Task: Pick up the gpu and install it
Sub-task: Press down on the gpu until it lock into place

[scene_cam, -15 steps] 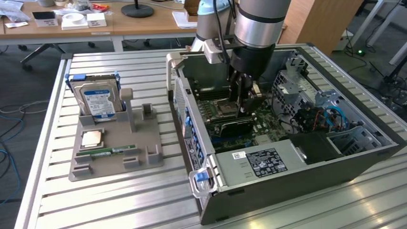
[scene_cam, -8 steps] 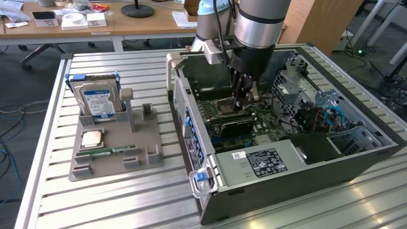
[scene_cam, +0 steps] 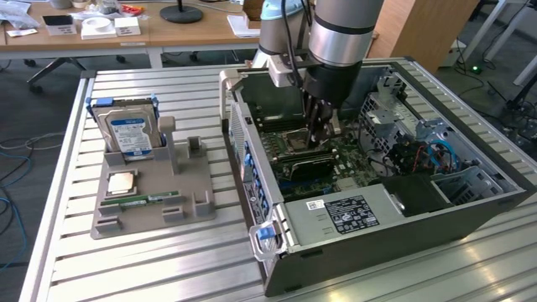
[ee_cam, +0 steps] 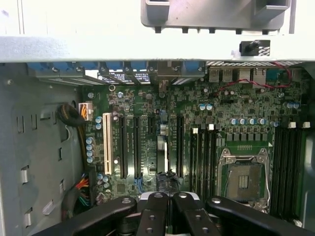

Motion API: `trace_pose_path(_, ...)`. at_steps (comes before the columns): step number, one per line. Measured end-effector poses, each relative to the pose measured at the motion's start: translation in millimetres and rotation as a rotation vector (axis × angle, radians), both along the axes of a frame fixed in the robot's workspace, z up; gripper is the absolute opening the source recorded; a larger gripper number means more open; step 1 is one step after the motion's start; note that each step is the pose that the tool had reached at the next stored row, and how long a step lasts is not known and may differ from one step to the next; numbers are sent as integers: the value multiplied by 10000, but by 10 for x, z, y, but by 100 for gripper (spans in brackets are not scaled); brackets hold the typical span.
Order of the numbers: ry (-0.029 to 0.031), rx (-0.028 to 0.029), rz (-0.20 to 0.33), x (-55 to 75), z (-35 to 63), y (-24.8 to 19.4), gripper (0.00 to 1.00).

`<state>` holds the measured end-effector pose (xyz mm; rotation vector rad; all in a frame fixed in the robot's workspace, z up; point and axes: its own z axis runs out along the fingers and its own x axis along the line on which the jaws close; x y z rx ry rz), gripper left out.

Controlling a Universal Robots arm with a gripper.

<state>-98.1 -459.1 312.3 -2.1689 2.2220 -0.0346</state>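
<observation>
Pincer (scene_cam: 317, 143) inside computer case (scene_cam: 470, 207), over motherboard (ee_cam: 147, 142).

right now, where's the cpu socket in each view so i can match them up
Exterior view: the cpu socket sits on the motherboard inside the open case, just to the exterior view's left of the gripper.
Wrist view: the cpu socket is the silver-framed square between two banks of black memory slots, close to the gripper.
Shared landmark: the green motherboard, with the gripper over it.
</observation>
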Motion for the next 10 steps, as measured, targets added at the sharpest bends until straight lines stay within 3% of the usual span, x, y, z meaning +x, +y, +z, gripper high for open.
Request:
trace_pose_path(6,1,-1,-1,0,-39,0,11)
trace_pose_path(10,0,0,-2,0,-46,36,11)
